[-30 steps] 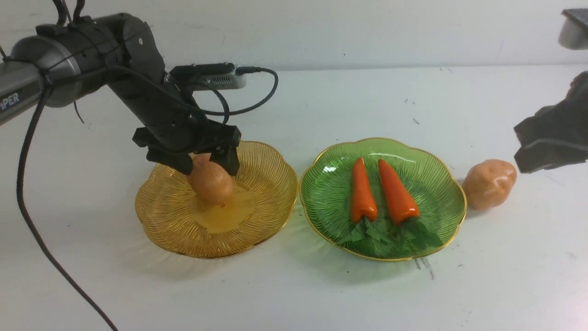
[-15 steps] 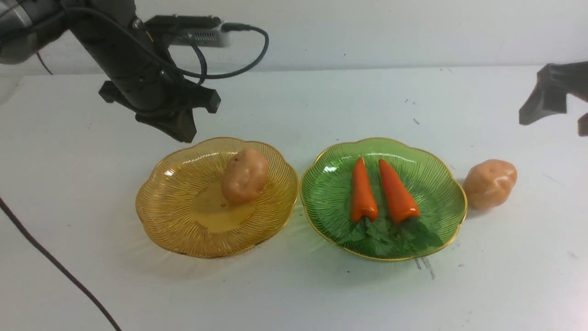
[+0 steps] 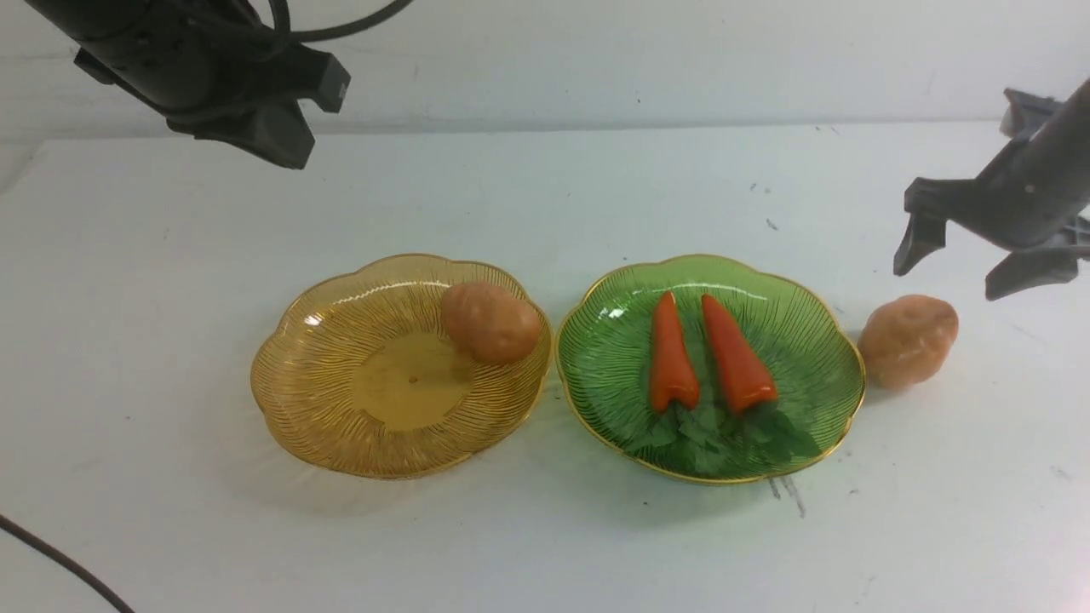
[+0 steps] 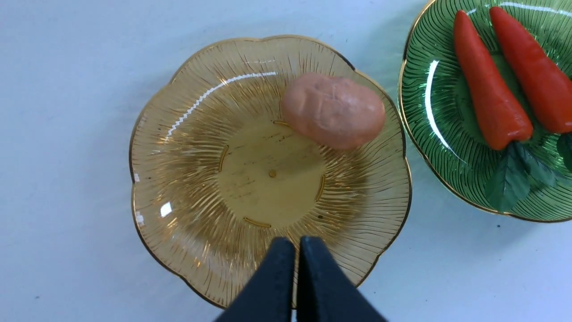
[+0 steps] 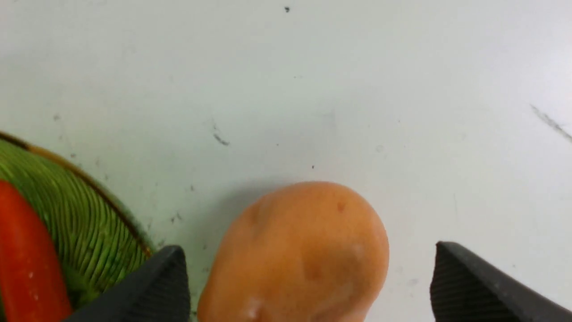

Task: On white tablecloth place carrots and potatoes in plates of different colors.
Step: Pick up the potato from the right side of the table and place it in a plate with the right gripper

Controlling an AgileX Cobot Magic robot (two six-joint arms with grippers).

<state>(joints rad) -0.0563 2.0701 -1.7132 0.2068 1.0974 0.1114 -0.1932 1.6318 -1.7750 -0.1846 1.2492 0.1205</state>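
On the white tablecloth (image 3: 545,196) stand an amber plate (image 3: 341,400) (image 4: 187,179) and, to its right, a green plate (image 3: 613,358) (image 4: 429,112) (image 5: 80,210). One potato (image 3: 492,322) (image 4: 333,109) lies against the amber plate's right rim. Two carrots (image 3: 673,353) (image 3: 737,358) (image 4: 489,85) lie side by side in the green plate, leaves toward me. A second potato (image 3: 907,340) (image 5: 290,232) sits on the cloth just right of the green plate. My left gripper (image 3: 281,145) (image 4: 297,243) hangs shut and empty, high above the table's back left. My right gripper (image 3: 962,268) (image 5: 308,250) is open just above the second potato, not yet around it.
A black cable (image 3: 60,562) crosses the cloth's near left corner. The table's far edge meets a white wall (image 3: 596,60) behind the plates. Small dark specks (image 3: 783,494) mark the cloth near the green plate.
My left gripper let go of the potato, rose, drew back to the left and shut; the potato rolled to the amber plate's right rim. My right gripper opened and moved in over the second potato.
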